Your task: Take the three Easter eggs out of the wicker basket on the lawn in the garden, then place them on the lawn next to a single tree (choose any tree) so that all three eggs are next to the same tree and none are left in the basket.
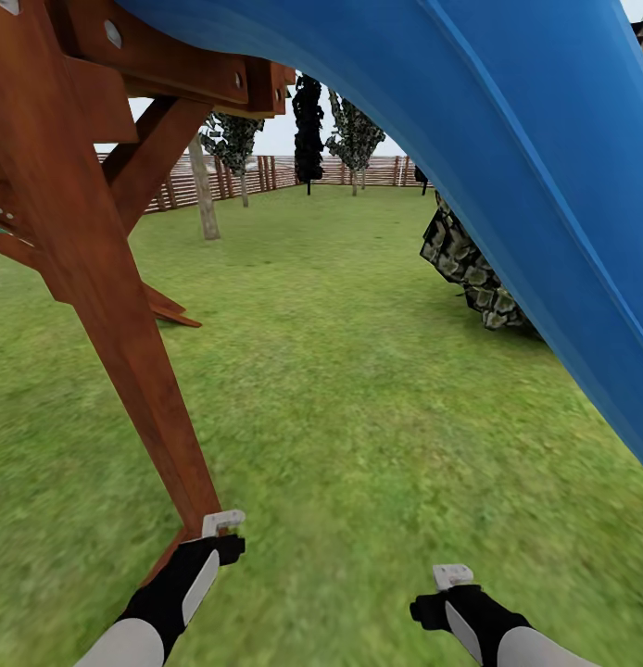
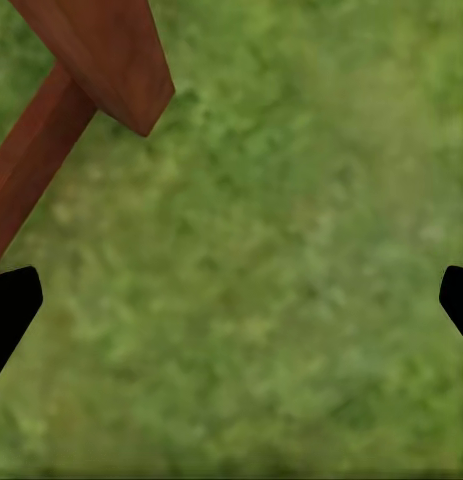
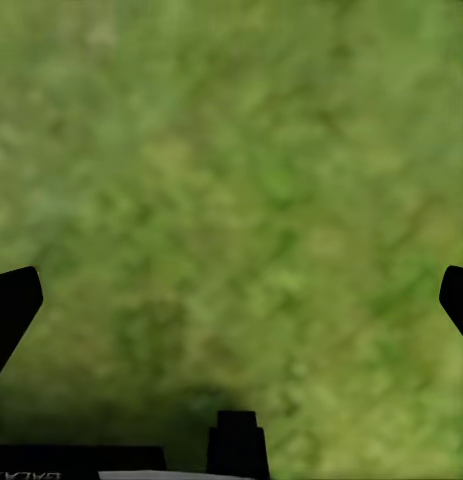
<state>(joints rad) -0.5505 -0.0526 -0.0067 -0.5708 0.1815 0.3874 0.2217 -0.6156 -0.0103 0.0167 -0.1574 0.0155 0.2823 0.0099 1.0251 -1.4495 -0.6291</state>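
Both grippers, left (image 1: 224, 522) and right (image 1: 451, 576), hang spread and empty over lawn (image 1: 359, 417); wooden post (image 1: 127, 352) just beside the left

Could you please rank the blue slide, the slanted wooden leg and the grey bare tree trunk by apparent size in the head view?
1. blue slide
2. wooden leg
3. tree trunk
Nearness inflates the first two.

Head cam sits high, facing fwd and down over the lawn (image 1: 359, 389), under the blue slide (image 1: 507, 157), w/ the wooden frame leg (image 1: 108, 306) close at its left and the fence (image 1: 266, 176) far off. Both wrist cams point down at grass from close up. Left wrist cam shares the frame leg (image 2: 101, 60) w/ head cam; right wrist cam shares grass (image 3: 241, 180).
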